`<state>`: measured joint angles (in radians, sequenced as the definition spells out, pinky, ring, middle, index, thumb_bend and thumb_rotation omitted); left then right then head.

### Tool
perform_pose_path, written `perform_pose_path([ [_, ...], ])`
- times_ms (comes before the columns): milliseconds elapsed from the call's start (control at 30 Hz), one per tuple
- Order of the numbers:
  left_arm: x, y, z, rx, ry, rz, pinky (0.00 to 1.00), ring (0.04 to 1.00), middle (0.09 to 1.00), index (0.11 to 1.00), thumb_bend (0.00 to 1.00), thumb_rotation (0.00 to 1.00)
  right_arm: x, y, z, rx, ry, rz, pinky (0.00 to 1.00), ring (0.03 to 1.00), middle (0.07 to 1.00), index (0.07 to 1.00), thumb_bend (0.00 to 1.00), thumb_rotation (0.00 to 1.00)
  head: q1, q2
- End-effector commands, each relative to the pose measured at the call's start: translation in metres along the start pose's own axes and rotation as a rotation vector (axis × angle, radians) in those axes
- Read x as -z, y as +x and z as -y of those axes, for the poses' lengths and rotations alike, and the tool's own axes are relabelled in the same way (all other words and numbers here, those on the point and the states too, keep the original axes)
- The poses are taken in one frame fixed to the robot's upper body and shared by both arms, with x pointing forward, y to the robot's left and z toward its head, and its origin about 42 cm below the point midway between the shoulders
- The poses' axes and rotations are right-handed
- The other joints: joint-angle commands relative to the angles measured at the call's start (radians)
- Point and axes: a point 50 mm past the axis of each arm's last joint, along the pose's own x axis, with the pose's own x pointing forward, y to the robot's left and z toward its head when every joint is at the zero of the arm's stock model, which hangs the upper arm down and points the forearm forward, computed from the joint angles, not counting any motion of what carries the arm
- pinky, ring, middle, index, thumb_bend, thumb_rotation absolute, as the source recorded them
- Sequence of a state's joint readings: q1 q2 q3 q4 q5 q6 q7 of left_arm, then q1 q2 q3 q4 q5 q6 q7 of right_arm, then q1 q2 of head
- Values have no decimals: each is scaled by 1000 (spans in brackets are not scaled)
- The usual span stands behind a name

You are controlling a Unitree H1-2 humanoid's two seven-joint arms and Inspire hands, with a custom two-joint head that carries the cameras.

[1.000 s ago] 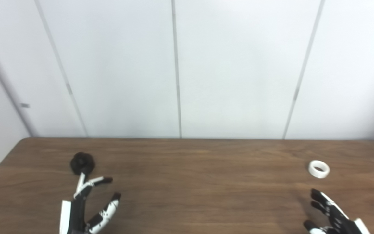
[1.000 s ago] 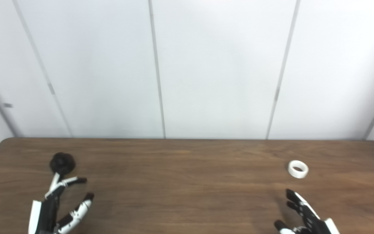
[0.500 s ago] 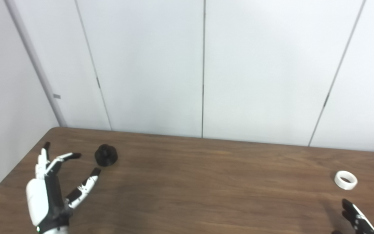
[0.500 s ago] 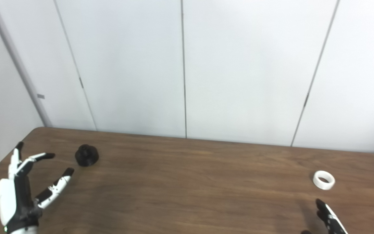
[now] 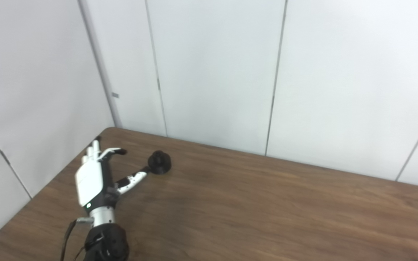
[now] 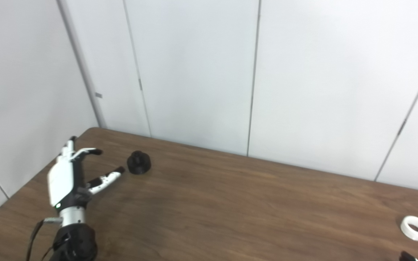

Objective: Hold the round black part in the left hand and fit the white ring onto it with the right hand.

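Observation:
The round black part [image 5: 159, 162] sits on the brown table [image 5: 252, 203] near its far left corner. My left hand [image 5: 96, 174] is raised just left of it, back of the hand toward me, fingers spread and open, holding nothing. Its thumb tip [image 6: 120, 169] points at the part and stops a little short of it. The white ring [image 6: 415, 228] lies flat at the table's right side, half cut off by the picture edge in the left eye view. Of my right hand [image 6: 406, 256] only a dark fingertip shows, at the bottom edge below the ring.
White wall panels stand close behind the table and along its left side. The table's left edge [image 5: 49, 188] runs just beside my left arm. A wide stretch of bare wood separates the black part from the ring.
The camera has swung left, shifting the whole picture right. My left hand has risen and come up beside the black part, thumb toward it. The right hand has almost left the picture.

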<state>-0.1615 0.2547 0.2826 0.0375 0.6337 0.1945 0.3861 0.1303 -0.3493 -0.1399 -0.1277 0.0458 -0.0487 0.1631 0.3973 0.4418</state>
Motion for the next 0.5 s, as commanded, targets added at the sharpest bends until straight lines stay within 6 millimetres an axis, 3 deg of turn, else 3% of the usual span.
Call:
perform_pose_path([
  [0,-9,18,-5,-11,13,32,1000,1000,1000,652,937,319,5,-5,19,34,-60,-27,827,901,922,897,412,682,1,2],
  [300,-4,47,13,173,191,-14,1000,1000,1000,681,1000,387,6,-11,24,30,-68,-29,847,911,930,908,398,689,9,8],
  [467,-5,59,19,280,277,-32,1000,1000,1000,722,1000,358,5,-14,26,31,-70,-23,839,904,931,909,375,673,16,10],
])
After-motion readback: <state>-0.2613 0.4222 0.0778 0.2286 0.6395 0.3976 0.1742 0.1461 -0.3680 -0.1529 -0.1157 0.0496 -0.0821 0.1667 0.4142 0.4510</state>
